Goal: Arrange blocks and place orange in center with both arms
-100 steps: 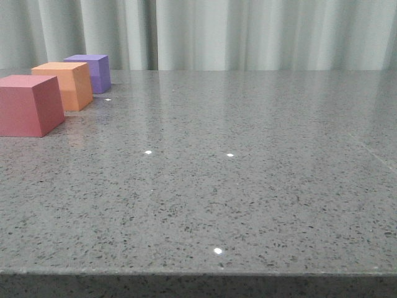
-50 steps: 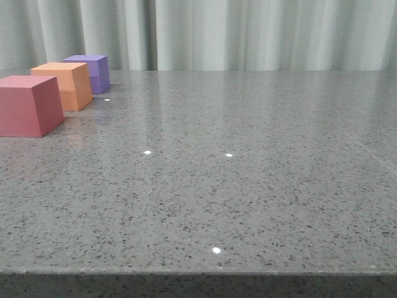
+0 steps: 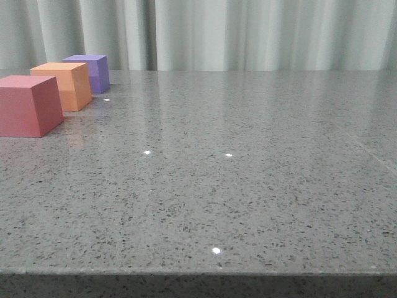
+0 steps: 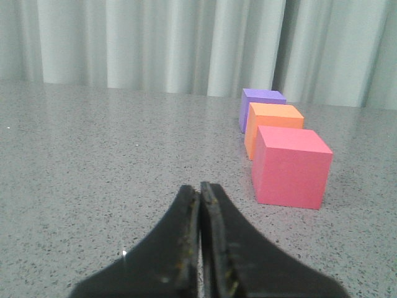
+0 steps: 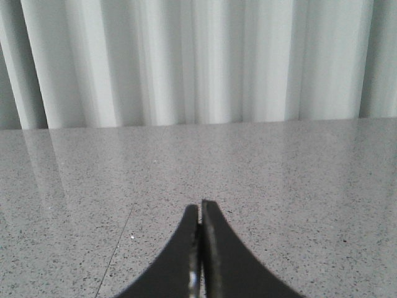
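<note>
Fingers of left gripper (image 4: 200,189) and right gripper (image 5: 200,208) pressed together, nothing held; pink-red cube (image 3: 28,104), orange cube (image 3: 65,85), purple cube (image 3: 92,72) ranged in one line at table (image 3: 248,186) left, orange already central; clearance from the row judged advisable.

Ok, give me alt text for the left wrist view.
The left hand, shut and empty, points over a grey speckled table toward three cubes in a row: pink-red cube nearest, orange cube in the middle, purple cube farthest, before pale curtains.
</note>
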